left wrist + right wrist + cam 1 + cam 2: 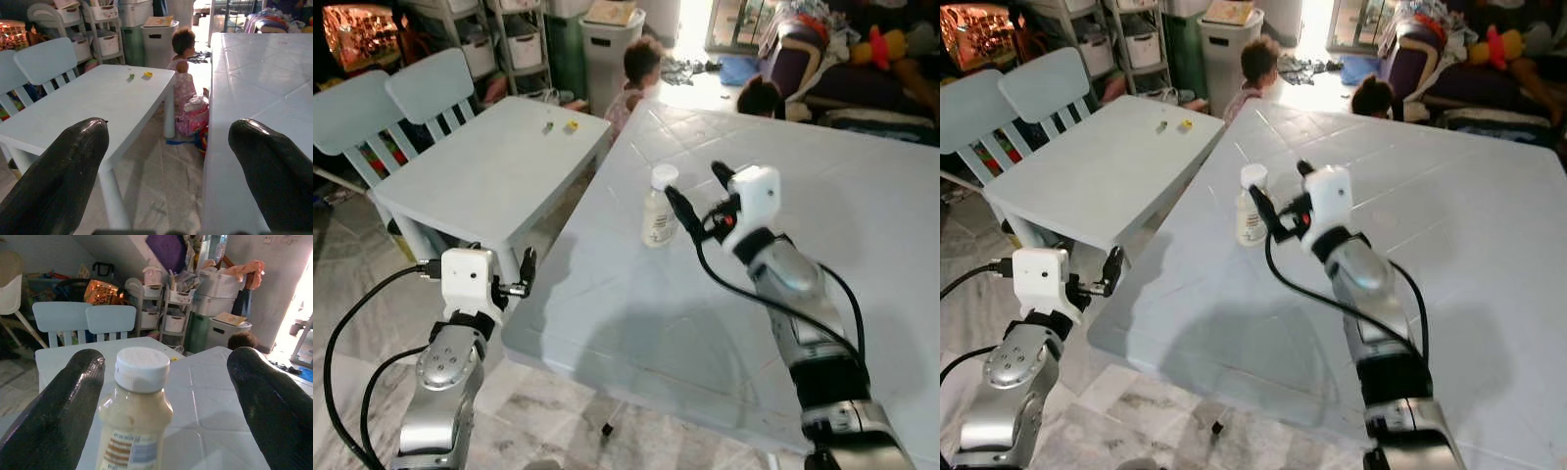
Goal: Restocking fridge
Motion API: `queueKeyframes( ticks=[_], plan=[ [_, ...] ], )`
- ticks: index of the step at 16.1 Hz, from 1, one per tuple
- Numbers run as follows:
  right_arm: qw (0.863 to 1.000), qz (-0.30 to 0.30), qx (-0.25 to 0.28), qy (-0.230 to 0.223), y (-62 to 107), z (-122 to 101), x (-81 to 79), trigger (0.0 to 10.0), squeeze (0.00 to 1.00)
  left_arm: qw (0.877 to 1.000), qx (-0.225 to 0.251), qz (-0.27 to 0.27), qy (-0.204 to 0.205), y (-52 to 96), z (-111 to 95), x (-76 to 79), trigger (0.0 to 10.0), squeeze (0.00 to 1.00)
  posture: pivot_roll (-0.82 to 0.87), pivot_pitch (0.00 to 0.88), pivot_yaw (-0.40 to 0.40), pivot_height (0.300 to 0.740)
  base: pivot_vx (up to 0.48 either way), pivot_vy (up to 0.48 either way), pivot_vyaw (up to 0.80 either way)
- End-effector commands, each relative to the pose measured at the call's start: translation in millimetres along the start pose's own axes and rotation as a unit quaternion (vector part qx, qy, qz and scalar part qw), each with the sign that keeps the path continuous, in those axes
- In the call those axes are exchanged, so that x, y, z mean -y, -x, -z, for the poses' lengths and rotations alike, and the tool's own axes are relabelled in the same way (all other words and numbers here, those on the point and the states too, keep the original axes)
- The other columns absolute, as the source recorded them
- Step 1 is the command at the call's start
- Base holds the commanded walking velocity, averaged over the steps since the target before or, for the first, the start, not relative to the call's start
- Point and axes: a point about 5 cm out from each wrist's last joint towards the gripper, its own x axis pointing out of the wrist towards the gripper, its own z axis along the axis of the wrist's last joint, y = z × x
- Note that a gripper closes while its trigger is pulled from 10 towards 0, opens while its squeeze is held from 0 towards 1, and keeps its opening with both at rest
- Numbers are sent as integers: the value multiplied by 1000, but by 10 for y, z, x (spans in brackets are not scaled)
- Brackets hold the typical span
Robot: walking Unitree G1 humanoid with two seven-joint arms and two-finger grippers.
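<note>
A small plastic bottle (pixel 658 208) with a white cap and creamy contents stands upright on the big white tiled table (pixel 724 323), near its left edge. My right gripper (pixel 697 186) is open just to the right of the bottle at cap height. In the right wrist view the bottle (pixel 134 416) stands between the two spread fingers (pixel 54 401), not touched by them. My left gripper (pixel 521 274) is open and holds nothing, low by the table's near left corner, over the floor gap between the two tables.
A low pale-blue table (pixel 480 176) with two matching chairs (pixel 386 98) stands to the left, with two small toys (pixel 571 125) on it. A small child (pixel 639 69) and another person's head (pixel 761 98) are beyond the tables. Shelves and a bin (pixel 607 39) line the back.
</note>
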Motion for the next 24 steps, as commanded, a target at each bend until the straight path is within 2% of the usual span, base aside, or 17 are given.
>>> queueKeyframes(
  ticks=[1, 5, 7, 8, 9, 10, 15, 23, 24],
  plan=[
    [1000, -6, 2, 4, -40, -32, 36, 10000, 0, 1000, 0, 8, -11, 21, -31, -2, 10000, 0, 84, 50, 4, 740, 0, 0, 0],
    [1000, -28, -10, 11, -228, -47, 43, 10000, 0, 1000, -8, 12, -17, 78, -29, -24, 10000, 0, 106, 69, 13, 740, 0, 0, 0],
    [998, -51, -16, 16, -388, -103, 36, 10000, 0, 1000, -10, 11, -21, 79, -46, -49, 10000, 0, 115, 75, 15, 740, 0, 0, 0],
    [998, -57, -21, 18, -429, -118, 34, 4078, 0, 1000, -11, 11, -22, 80, -53, -54, 10000, 0, 118, 77, 16, 740, 0, 0, 0],
    [998, -61, -28, 20, -453, -118, 38, 1098, 0, 1000, -11, 12, -23, 83, -57, -53, 10000, 0, 120, 78, 16, 740, 0, 0, 0],
    [997, -65, -30, 26, -483, -130, 48, 0, 0, 1000, -12, 13, -22, 89, -57, -47, 10000, 0, 121, 81, 15, 740, 0, 0, 0],
    [995, -81, -43, 30, -533, -128, 41, 0, 0, 1000, -17, 16, -19, 109, -50, -7, 10000, 0, 116, 87, 12, 740, 0, 0, 0],
    [991, -100, -82, 37, -475, -24, 44, 0, 0, 999, -33, 15, -22, 97, 9, 21, 10000, 0, 99, 84, 3, 740, 0, 0, 0],
    [994, -76, -57, 45, -443, -82, 92, 0, 0, 998, -46, 7, -31, 93, 47, -19, 10000, 0, 99, 78, 2, 740, 0, 0, 0]
  ],
)
